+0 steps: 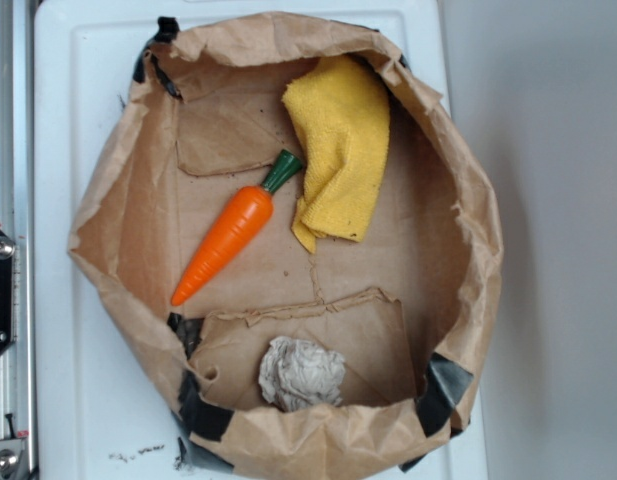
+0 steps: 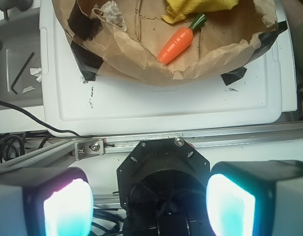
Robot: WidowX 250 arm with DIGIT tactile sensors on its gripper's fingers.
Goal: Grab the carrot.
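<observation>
Pale, glowing pads of the robot's gripper (image 2: 149, 196) stand spread wide and empty at the bottom of the wrist view, well back from the work, over an aluminium rail (image 2: 190, 137) and white plastic tray (image 2: 166, 103). Beyond, a glossy orange plastic toy carrot with a dark green stem cap (image 1: 235, 229) lies diagonally on the floor of a rolled-down brown paper bag (image 1: 468, 200), its stem end just beside a folded yellow cloth (image 1: 340, 150) and well apart from a crumpled whitish paper ball (image 1: 301, 373). It looks light, rigid and slick; the thick orange middle seems the surest hold. No readable brand or lettering shows.
</observation>
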